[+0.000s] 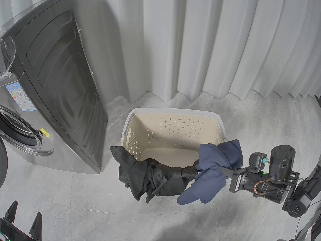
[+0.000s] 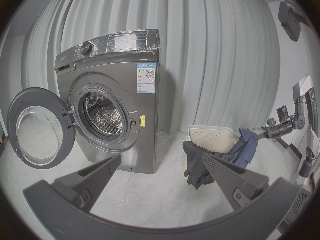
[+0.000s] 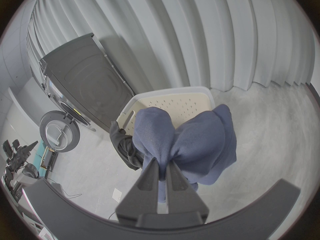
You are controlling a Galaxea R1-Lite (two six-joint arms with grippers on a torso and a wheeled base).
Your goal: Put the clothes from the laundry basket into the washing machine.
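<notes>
Pinching blue garment (image 3: 186,144) by laundry basket (image 1: 174,111) rim, right end effector (image 3: 162,165), left end effector (image 2: 160,156) spread

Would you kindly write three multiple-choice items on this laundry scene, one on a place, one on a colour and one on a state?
1. Where is the dark garment? A. inside the drum; B. hanging over the laundry basket rim; C. flat on the floor.
2. What colour is the held garment in the right gripper? A. red; B. white; C. blue.
3. The washing machine door is: A. wide open; B. shut; C. taken off.
Key: 1 B, it drapes over the basket's near rim; 2 C, blue cloth is pinched in the shut gripper; 3 A, the door is swung aside on its hinge.
</notes>
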